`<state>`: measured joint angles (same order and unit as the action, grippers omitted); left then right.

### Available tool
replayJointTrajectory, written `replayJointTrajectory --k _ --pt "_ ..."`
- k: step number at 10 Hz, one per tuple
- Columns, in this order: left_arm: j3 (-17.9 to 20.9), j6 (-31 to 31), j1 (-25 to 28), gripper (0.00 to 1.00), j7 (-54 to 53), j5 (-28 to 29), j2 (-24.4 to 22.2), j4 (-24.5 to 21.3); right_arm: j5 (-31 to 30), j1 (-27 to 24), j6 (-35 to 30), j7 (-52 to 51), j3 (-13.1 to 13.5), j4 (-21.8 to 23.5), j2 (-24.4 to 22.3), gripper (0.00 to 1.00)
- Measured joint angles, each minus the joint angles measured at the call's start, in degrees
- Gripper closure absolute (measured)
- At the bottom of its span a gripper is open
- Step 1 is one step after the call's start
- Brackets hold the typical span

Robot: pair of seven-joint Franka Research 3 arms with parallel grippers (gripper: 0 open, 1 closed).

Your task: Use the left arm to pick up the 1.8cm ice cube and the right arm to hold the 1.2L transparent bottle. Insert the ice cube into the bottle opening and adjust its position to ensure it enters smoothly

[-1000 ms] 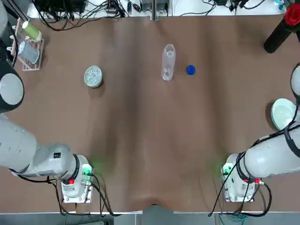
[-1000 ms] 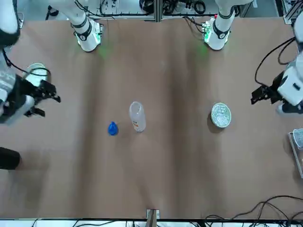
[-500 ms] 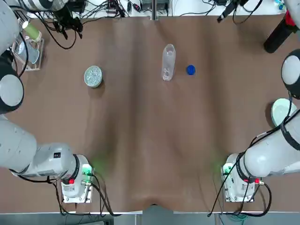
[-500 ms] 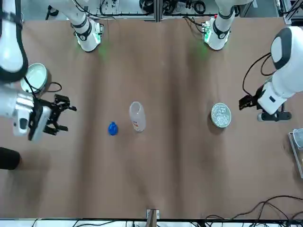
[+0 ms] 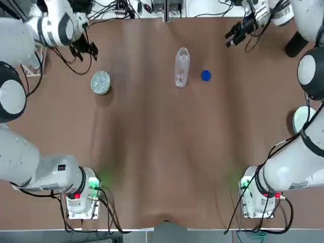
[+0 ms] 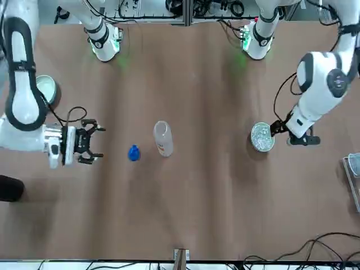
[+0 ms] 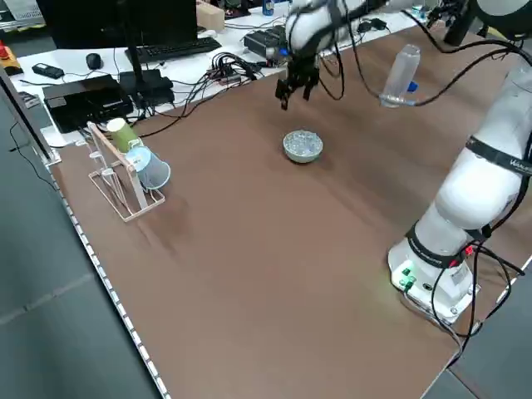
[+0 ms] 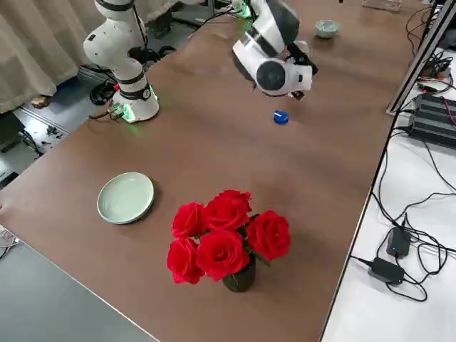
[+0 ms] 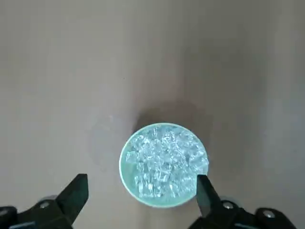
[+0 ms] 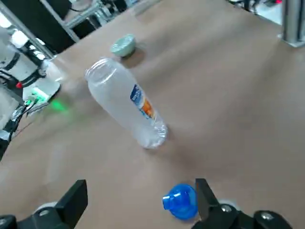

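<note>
Left gripper (image 9: 143,200), wide open and empty near the ice cubes (image 9: 164,162) — likely slippery; pinch opposite faces. Right gripper (image 10: 142,202), open, empty — grip the thin-walled bottle (image 10: 126,100) gently mid-body.

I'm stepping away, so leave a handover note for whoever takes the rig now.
Left gripper: jaws open, empty, above the table near the bowl.
Right gripper: jaws open, empty, off to the robot's right of the blue cap.
Bowl of ice cubes: on the table, left of the bottle.
Transparent bottle: standing on the table, unheld; blue cap off, just right of it.
Done: neither item is held; no insertion under way.
Left: pick one cube, hold the bottle, line the cube up with its opening and ease it in.
</note>
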<state>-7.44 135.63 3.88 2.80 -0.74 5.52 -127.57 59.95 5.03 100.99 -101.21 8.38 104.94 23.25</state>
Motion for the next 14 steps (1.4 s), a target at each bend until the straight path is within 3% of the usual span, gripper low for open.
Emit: replayJointTrajectory --k 3,6,14 --pt "-0.2 7.5 -0.5 0.0 0.0 0.0 3.7 -2.1 15.6 2.3 -0.4 -22.5 -0.8 1.2 9.3 0.0" --pt "-0.3 9.2 -1.7 0.0 0.2 0.0 5.5 -2.1 27.8 5.1 -1.9 -37.4 -4.2 1.0 14.4 0.0" --pt "-0.4 12.9 -2.9 0.0 0.2 2.3 10.7 -2.1 33.5 5.2 -7.6 -49.5 -5.9 0.7 23.0 0.0"
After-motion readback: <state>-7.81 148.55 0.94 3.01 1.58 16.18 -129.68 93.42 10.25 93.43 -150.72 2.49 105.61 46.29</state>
